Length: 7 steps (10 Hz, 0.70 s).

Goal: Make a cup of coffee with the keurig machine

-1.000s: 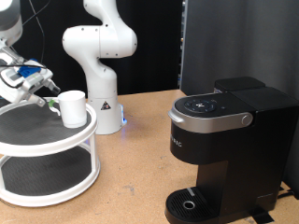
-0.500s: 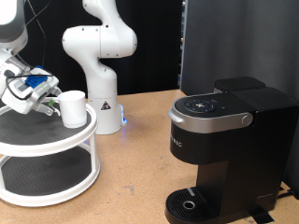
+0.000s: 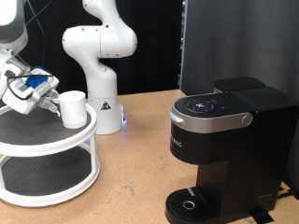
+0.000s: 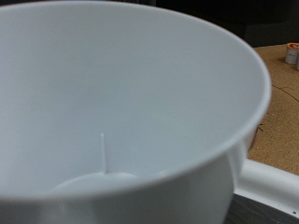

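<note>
Exterior view: at far left, the robot arm's two-finger gripper [image 3: 42, 101], dressed in blue and white, sits low over a round white two-tier stand [image 3: 56, 140] with dark mesh shelves, its fingertips reaching toward a small plain white cylindrical cup [image 3: 73, 107]. The cup stands upright on the upper shelf near the edge facing the machine, a spot that leaves its side open to an approach from the left. Contact cannot be confirmed from this angle, and whether the fingers are spread or closed cannot be told. Just right of the stand rises a second white robot arm base [image 3: 101, 70], idle on the brown tabletop [image 3: 131, 168].

At right, well apart from the cup, stands the large black keurig machine [image 3: 224, 149], its silver-grey curved lid handle down and its round drip tray [image 3: 190, 203] bare, so nothing is yet in place to catch a brew. A black backdrop panel [image 3: 238, 42] stands behind it.

The wrist view is filled almost wholly by the cup's [image 4: 131, 103] white interior, empty and looked into from close above the rim, which suggests the hand is right at the cup; no fingers show there.
</note>
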Each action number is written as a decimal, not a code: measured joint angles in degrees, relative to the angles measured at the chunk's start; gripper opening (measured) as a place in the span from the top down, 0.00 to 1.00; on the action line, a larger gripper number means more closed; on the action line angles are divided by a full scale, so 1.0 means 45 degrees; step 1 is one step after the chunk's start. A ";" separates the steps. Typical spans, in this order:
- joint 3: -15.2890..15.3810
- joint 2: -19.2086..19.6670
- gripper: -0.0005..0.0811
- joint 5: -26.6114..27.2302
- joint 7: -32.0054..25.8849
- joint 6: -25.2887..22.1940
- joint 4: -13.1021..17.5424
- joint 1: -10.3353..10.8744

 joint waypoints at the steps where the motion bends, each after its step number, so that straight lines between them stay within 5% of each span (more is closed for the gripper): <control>1: -0.0003 0.0000 0.49 0.0000 -0.0017 -0.0002 0.0000 0.0000; 2: -0.0005 0.0000 0.70 0.0000 -0.0031 -0.0011 0.0000 0.0000; 3: -0.0006 0.0000 0.70 0.0000 -0.0033 -0.0033 0.0000 0.0000; 4: -0.0007 0.0000 0.91 0.0000 -0.0033 -0.0049 0.0000 0.0000; 7: 0.0020 -0.0100 0.91 -0.0024 0.0365 -0.0387 0.0109 -0.0020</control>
